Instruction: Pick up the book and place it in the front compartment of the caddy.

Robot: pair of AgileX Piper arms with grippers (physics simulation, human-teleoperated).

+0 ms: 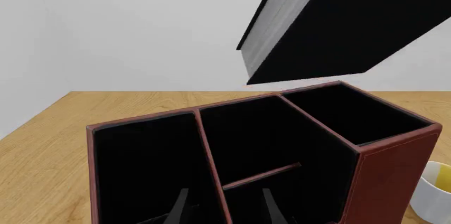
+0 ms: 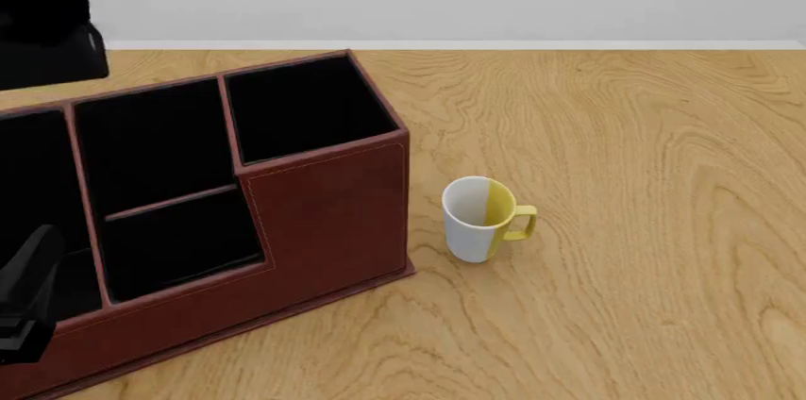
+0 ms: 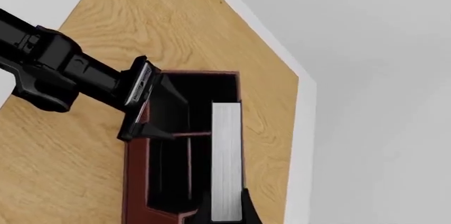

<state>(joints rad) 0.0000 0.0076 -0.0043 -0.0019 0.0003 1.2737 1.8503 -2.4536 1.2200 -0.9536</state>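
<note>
**Wood table, plain grey wall, book hanging over the caddy**

The book (image 1: 331, 34) is up in the air right above the caddy (image 1: 394, 176), tilted, not yet inside any compartment. The right claw (image 3: 238, 208) seems clamped on its end, with one finger on each side. From there the book's long edge runs along the caddy's length, so I reckon it needs lining up over the low front slot. The left claw (image 1: 225, 205) hovers spread wide over the caddy, empty. The front view cuts most of this off.
</note>
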